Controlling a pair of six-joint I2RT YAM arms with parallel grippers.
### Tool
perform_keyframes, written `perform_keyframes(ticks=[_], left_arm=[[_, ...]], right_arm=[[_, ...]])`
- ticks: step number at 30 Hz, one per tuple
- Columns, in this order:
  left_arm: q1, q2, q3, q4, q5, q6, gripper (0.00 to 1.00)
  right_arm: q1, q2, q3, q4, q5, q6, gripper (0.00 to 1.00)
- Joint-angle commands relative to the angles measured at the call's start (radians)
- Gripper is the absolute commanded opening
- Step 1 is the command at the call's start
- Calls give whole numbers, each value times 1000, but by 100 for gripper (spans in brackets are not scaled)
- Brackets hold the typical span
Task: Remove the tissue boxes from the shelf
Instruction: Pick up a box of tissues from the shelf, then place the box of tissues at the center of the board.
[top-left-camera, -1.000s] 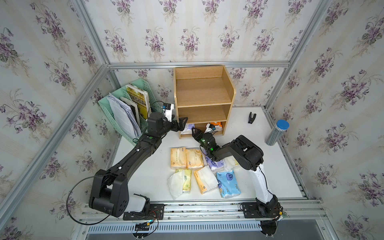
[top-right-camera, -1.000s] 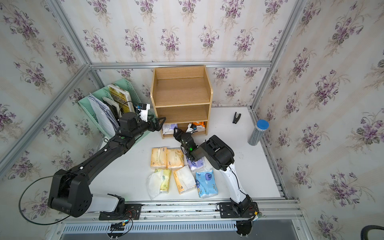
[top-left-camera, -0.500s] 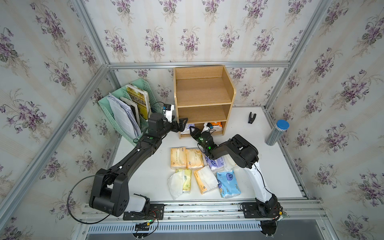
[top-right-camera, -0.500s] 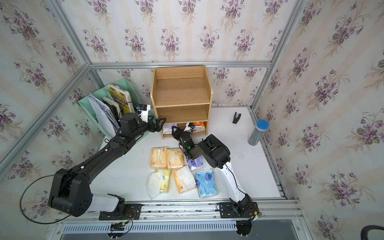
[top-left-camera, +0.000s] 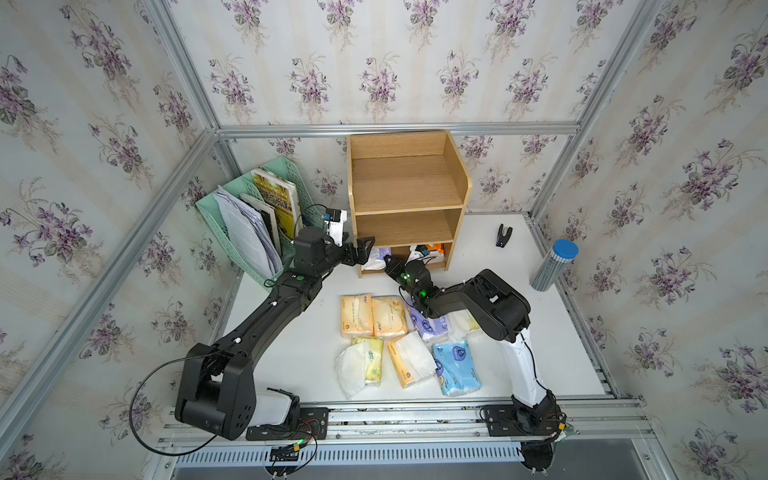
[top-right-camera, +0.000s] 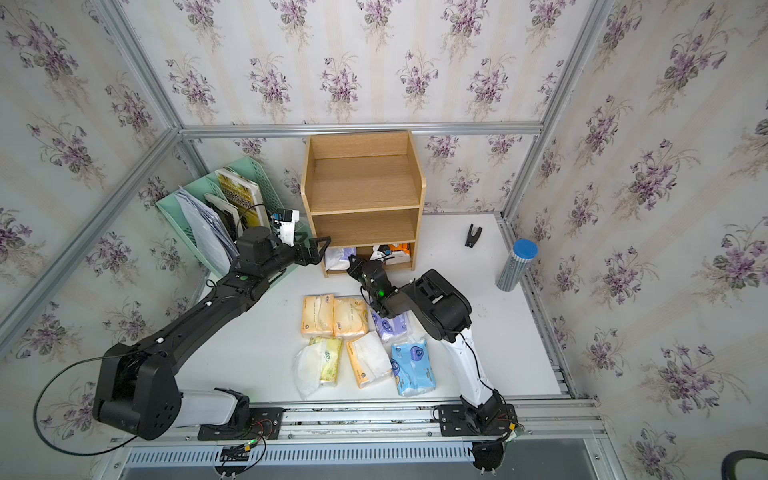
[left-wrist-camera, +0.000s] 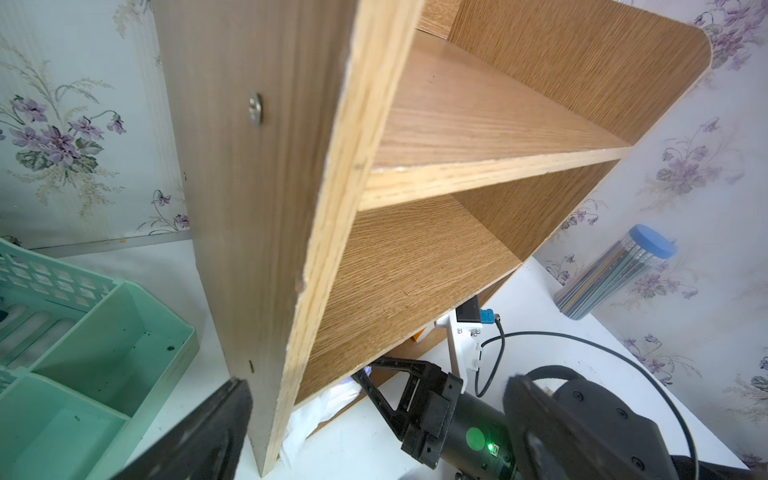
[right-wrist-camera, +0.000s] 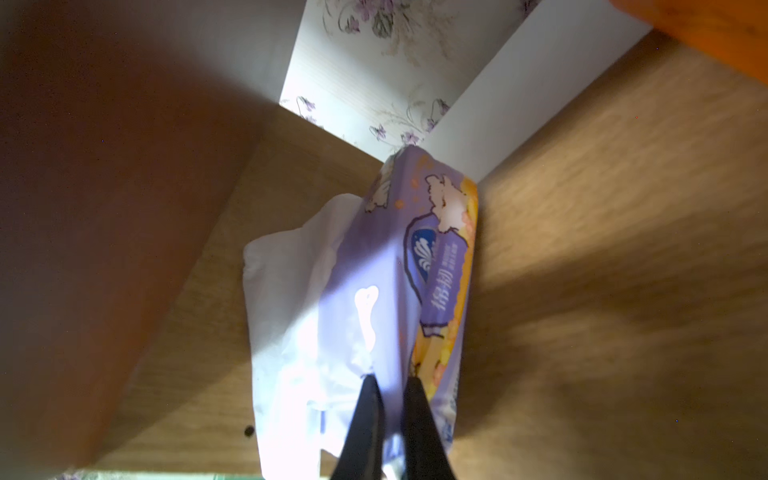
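Bottom tier of the shelf (top-left-camera: 403, 183), left half: a purple pack (right-wrist-camera: 399, 270), with white tissue (right-wrist-camera: 286, 291) spilling from one side. The right gripper (right-wrist-camera: 388, 380) is pressed together on the pack's near end. It is a thin pinch of wrapper, plain in the right wrist view. In both top views this gripper sits at the mouth of the tier, its arm reaching in from the near right.

Key relation: the pack lies beyond the jaws, deeper in the tier, its long axis running on from the fingers toward the far wall. The way out looks like a straight draw to the near side along that axis. A sideways drag would likely rub the shelf's left side panel.

The left gripper (top-left-camera: 360, 250) is spread, straddling the front edge of that left panel — one finger outside, the other toward the opening. It grips nothing that I can see.

An orange pack (top-left-camera: 438, 248) sits in the right half of the same tier, and the upper tiers are bare. Other packs (top-left-camera: 356, 316) lie on the table (top-left-camera: 299, 353), on the near side of the shelf.
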Motion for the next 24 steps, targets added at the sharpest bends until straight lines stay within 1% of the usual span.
perform_keyframes(ticks=[1,5,6,7,14,20,24], left_arm=[[1,-20,6,-27,-25,-16,99],[1,-46,11,-76,-30,-17,99],[1,-54,8,-84,-60,-20,99],[1,-61,8,-93,-67,-22,99],[-1,-98,8,-139,-79,-26,99],[0,-139,-9,-155,-91,-32,99],[0,-161,-11,-174,-97,-34,99]], right_arm=[[2,-47,-23,-6,-49,-26,4],[4,-101,-80,-35,-74,-32,1],[4,-117,-96,-43,-77,-34,0],[4,-134,-110,-52,-79,-38,0],[8,-220,-150,-179,-102,-86,0],[15,-306,-210,-237,-95,-115,0],[22,-387,-202,-379,-87,-170,0]])
